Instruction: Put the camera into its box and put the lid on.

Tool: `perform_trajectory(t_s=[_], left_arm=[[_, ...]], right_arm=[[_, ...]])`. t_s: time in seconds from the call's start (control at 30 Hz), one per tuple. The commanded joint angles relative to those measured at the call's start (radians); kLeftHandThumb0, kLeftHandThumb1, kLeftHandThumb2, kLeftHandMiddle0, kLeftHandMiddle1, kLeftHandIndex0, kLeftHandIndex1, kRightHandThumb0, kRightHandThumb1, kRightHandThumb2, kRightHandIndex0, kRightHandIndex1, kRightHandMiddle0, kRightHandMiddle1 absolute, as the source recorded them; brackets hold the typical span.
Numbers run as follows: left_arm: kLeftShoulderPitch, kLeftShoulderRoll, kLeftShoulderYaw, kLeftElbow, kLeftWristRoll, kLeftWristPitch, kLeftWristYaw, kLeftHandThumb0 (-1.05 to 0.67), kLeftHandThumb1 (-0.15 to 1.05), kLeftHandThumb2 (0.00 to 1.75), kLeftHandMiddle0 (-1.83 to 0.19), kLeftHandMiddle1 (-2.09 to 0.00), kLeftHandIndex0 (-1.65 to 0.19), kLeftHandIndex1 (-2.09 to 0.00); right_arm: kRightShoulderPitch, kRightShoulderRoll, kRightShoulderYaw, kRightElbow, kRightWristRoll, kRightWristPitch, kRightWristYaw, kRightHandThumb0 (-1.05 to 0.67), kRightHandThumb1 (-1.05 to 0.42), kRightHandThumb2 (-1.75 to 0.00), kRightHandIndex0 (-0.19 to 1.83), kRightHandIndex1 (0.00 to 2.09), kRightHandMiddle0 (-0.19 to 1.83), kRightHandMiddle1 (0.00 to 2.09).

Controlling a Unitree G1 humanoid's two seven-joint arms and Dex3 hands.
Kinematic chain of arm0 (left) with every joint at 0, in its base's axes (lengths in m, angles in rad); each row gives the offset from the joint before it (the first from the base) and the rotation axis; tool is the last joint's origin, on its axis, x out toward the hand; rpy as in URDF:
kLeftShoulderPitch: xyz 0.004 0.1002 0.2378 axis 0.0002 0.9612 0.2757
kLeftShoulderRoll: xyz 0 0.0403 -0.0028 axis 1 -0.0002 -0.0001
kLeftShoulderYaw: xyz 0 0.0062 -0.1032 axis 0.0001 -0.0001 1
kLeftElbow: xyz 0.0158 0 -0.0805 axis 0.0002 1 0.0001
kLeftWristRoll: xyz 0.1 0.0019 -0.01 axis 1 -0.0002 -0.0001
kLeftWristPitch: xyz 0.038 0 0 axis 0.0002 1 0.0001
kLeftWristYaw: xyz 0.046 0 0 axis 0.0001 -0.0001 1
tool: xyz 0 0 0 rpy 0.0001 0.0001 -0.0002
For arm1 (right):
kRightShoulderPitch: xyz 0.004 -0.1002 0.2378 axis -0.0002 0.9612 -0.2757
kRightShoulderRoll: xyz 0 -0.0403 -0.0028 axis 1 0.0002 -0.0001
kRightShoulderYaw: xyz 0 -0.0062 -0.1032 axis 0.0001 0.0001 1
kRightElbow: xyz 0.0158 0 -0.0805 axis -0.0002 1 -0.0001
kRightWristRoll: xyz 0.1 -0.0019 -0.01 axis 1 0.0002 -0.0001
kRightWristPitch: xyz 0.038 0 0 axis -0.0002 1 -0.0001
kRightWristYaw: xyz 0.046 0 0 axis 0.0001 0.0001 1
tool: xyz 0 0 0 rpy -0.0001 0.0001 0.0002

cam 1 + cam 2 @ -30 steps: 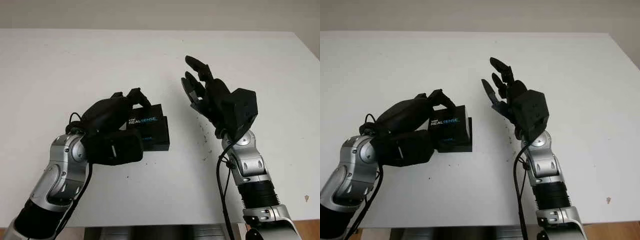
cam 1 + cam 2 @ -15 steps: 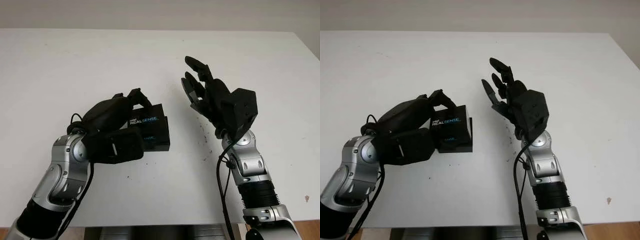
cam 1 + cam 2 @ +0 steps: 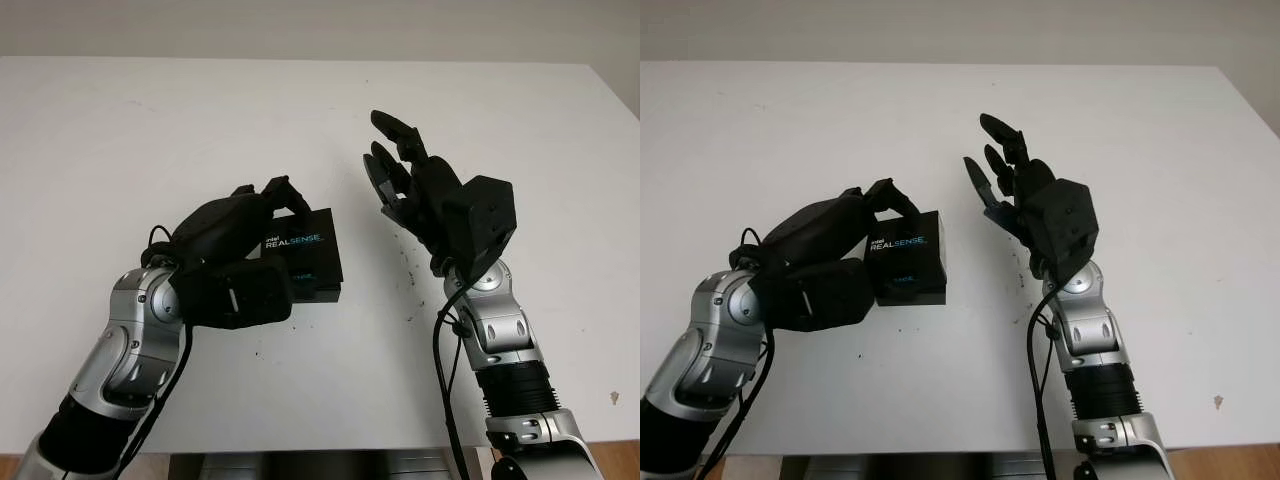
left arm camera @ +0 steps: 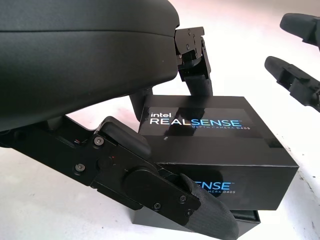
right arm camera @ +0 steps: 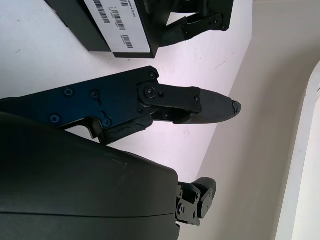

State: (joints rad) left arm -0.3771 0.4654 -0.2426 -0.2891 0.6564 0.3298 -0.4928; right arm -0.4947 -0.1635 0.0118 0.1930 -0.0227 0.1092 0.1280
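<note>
While the lid [image 4: 210, 137] sits tilted over the box [image 3: 318, 292], not yet seated flush on it, the step in hand looks like the closing one: the lid needs squaring to the box walls and then an even push straight down. The left wrist view shows the lid's far end riding higher than the near end, with a strip of the box's black base visible beneath it, so pressing on one corner alone would likely jam it. The left hand [image 3: 235, 235] grips the lid, one finger over its back edge and the thumb against its near side. Levelling it before letting go seems wise. The box stands on the white table [image 3: 150, 130], and its inside is hidden by the lid, so whether the camera lies within cannot be told. To the right of the box, a little apart from it, the right hand [image 3: 415, 185] hovers raised above the table, open and holding nothing.
</note>
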Motion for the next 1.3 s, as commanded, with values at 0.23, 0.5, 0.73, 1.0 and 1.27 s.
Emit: perform_trajectory(t_s=[0.23, 0.5, 0.73, 1.0, 1.27], left_arm=[[-0.028, 0.04, -0.036, 0.013, 0.003, -0.061, -0.045, -0.27, 1.05, 0.13, -0.12, -2.07, -0.02, -1.81], [-0.026, 0.074, -0.035, 0.026, -0.005, -0.129, -0.069, -0.26, 1.05, 0.12, -0.21, -2.08, -0.07, -1.71], [-0.017, 0.078, -0.034, 0.012, 0.006, -0.122, -0.084, -0.26, 1.05, 0.13, -0.19, -2.09, -0.06, -1.68], [0.012, 0.08, -0.053, 0.011, 0.069, -0.164, -0.02, -0.32, 1.05, 0.13, -0.08, -1.96, 0.02, -1.59], [0.011, 0.13, -0.121, -0.018, 0.286, -0.187, -0.096, -0.74, 1.05, 0.37, 0.18, -0.03, 0.18, -0.06]], right_arm=[[0.0, 0.001, -0.006, -0.017, 0.003, -0.005, -0.002, -0.63, -1.05, -0.48, 0.12, 0.05, -0.19, 0.58], [0.003, 0.001, -0.004, -0.022, 0.003, 0.001, -0.002, -0.63, -1.05, -0.48, 0.12, 0.05, -0.19, 0.57], [0.003, 0.005, -0.004, -0.02, 0.002, 0.005, -0.006, -0.65, -1.05, -0.47, 0.12, 0.06, -0.18, 0.57], [0.006, 0.004, -0.001, -0.018, -0.001, -0.003, -0.008, -0.65, -1.05, -0.47, 0.13, 0.06, -0.16, 0.55], [0.009, 0.004, 0.0, -0.02, -0.002, -0.004, -0.006, -0.65, -1.05, -0.48, 0.12, 0.05, -0.16, 0.53]])
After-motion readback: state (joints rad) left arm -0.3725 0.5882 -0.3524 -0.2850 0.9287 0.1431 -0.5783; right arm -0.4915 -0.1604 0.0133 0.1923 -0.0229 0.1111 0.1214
